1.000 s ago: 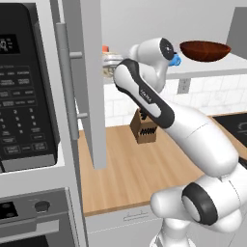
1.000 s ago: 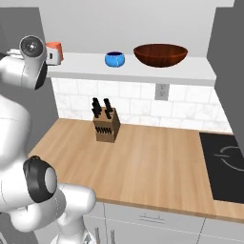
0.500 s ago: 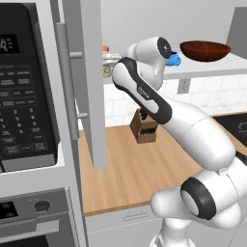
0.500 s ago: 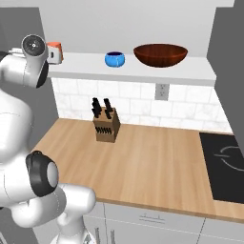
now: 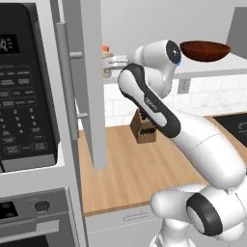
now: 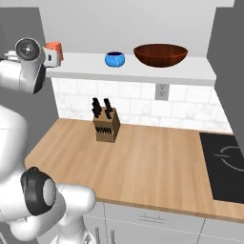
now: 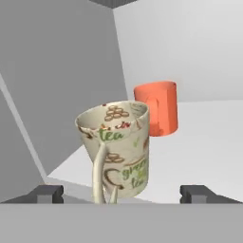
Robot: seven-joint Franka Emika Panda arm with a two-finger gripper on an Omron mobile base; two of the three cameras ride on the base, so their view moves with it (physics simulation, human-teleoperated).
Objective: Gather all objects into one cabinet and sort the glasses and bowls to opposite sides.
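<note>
Your pincer (image 7: 121, 193) stands spread wide, tips either side of the cream mug (image 7: 118, 149), gripping nothing. The mug half hides the orange cup (image 7: 159, 108) behind it on the shelf (image 6: 143, 70); blue cup (image 6: 115, 59) and bowl (image 6: 160, 54) sit farther along.

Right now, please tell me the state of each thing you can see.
gripper: open, jaws wide on either side of the mug
mug: upright on the shelf, not gripped
orange cup: upright, behind the mug
blue cup: upright on the shelf
bowl: upright on the shelf
</note>
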